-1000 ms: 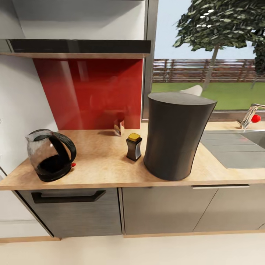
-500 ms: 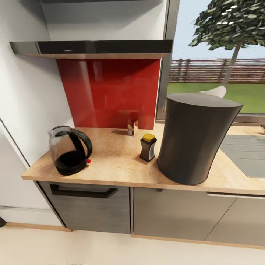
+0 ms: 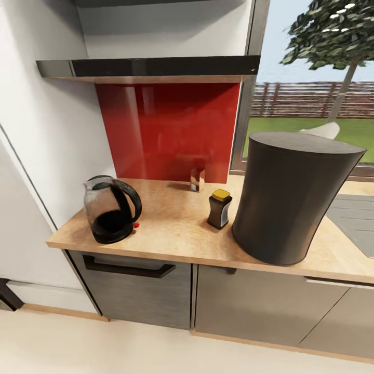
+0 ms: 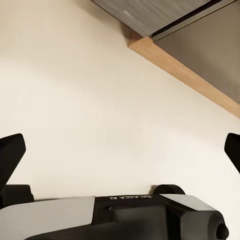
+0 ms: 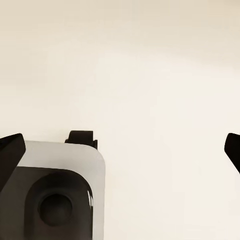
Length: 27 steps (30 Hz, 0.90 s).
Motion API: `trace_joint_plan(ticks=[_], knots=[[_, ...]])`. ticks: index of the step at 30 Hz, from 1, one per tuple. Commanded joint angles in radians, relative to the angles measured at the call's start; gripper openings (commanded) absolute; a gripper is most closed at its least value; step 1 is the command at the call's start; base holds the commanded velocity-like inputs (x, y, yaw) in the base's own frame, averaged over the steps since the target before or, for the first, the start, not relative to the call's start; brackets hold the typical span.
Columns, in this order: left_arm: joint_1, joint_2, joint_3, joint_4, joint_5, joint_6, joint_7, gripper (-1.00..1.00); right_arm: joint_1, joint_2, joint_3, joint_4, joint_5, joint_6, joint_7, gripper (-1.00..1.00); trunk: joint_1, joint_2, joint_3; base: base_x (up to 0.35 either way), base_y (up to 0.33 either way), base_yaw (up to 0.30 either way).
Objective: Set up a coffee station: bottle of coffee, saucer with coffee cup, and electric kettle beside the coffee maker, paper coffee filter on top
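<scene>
Both pincers are wide open and hold nothing: the left pincer (image 4: pixel 120 150) and the right pincer (image 5: pixel 120 147) point at the pale floor (image 4: pixel 100 100). On the countertop (image 3: pixel 176 234), the bottle of coffee (image 3: pixel 219 209) stands just beside the coffee maker (image 3: pixel 291 200); the electric kettle (image 3: pixel 111 216) stands well apart, near the countertop's end.

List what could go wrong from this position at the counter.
1. The smoky glass kettle with the black handle stands near the light wood-grain countertop's left front corner; a nudge could tip it off.
2. The small brown jar with the yellow lid stands close to the tall dark grey coffee maker, so reaching between them risks toppling the jar.
</scene>
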Motion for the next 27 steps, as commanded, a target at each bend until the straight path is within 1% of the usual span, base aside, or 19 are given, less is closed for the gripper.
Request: trace_joint_plan(ticks=[1,6,11,15,20,27], knots=[[-0.001,0.000,-0.005,0.001,0.002,-0.007,-0.002,1.00,-0.001,0.000,0.002,0.001,0.001,-0.003,-0.001,1.00,0.000,-0.001,-0.001,-0.033,0.000,0.006],[-0.001,0.000,-0.005,0.001,0.002,-0.007,-0.002,1.00,-0.001,0.000,0.002,0.001,0.001,-0.003,-0.001,1.00,0.000,-0.001,-0.001,-0.069,-0.013,0.003],[-0.001,0.000,-0.005,0.001,0.002,-0.007,-0.002,1.00,-0.001,0.000,0.002,0.001,0.001,-0.003,0.000,1.00,0.000,-0.001,-0.001,-0.153,-0.103,0.001],[-0.001,0.000,-0.004,0.001,0.002,-0.007,-0.002,1.00,-0.001,0.000,0.002,0.001,0.001,-0.004,0.000,1.00,0.000,-0.001,-0.001,-0.061,-0.040,0.019],[-0.001,0.000,-0.004,0.001,0.002,-0.007,-0.002,1.00,-0.001,0.000,0.002,0.001,0.001,-0.004,-0.001,1.00,0.000,-0.001,-0.001,-0.016,-0.010,0.167],[-0.001,0.000,-0.004,0.001,0.002,-0.007,-0.002,1.00,-0.001,0.000,0.002,0.001,0.001,-0.005,-0.001,1.00,0.000,-0.001,-0.001,-0.002,-0.001,0.257]])
